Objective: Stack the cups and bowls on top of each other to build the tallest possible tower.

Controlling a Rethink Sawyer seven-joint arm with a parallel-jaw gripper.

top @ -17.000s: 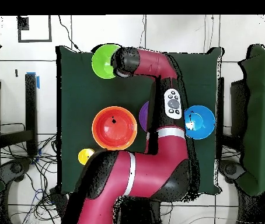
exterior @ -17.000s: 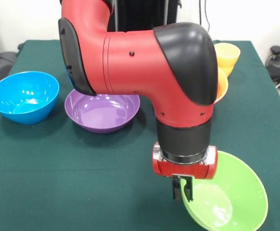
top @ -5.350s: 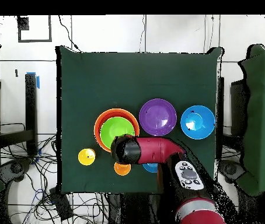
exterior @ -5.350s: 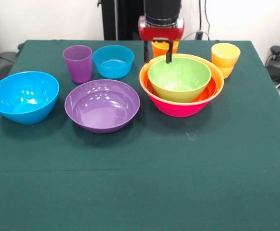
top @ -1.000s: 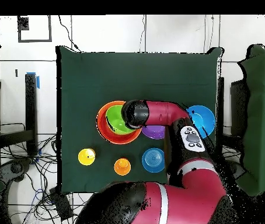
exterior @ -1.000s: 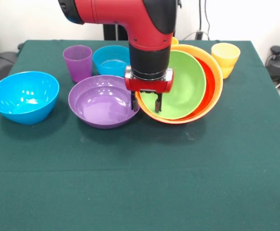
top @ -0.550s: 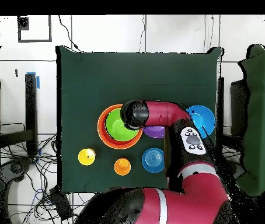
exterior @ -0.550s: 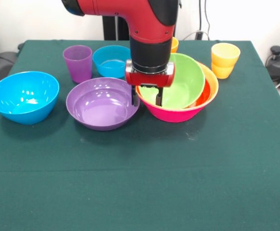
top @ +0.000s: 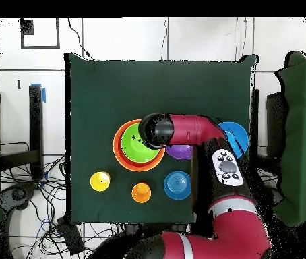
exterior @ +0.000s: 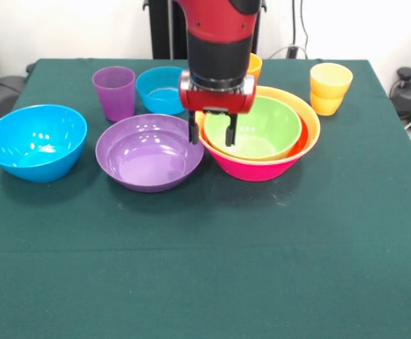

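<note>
Hand (exterior: 210, 134) released, fingers straddling the near-left rim of the glossy green plastic bowl (exterior: 262, 127); glossy purple plastic bowl (exterior: 149, 152) lies just beside, picture-left.

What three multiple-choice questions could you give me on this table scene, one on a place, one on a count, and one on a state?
1. Where does the glossy green plastic bowl sit?
A. Nested in the stack based on the large pink plastic bowl
B. Inside the purple plastic bowl
C. Alone on the green cloth

2. How many blue plastic bowls are on the table?
A. One
B. Two
C. Three

3. How is the robot's gripper?
A. Shut on a cup
B. Open, over the green bowl's rim
C. Out of view

Answers:
1 A, it lies in the orange bowls within the pink one.
2 B, a large blue bowl and a small blue bowl.
3 B, its fingers are spread either side of the rim.
</note>
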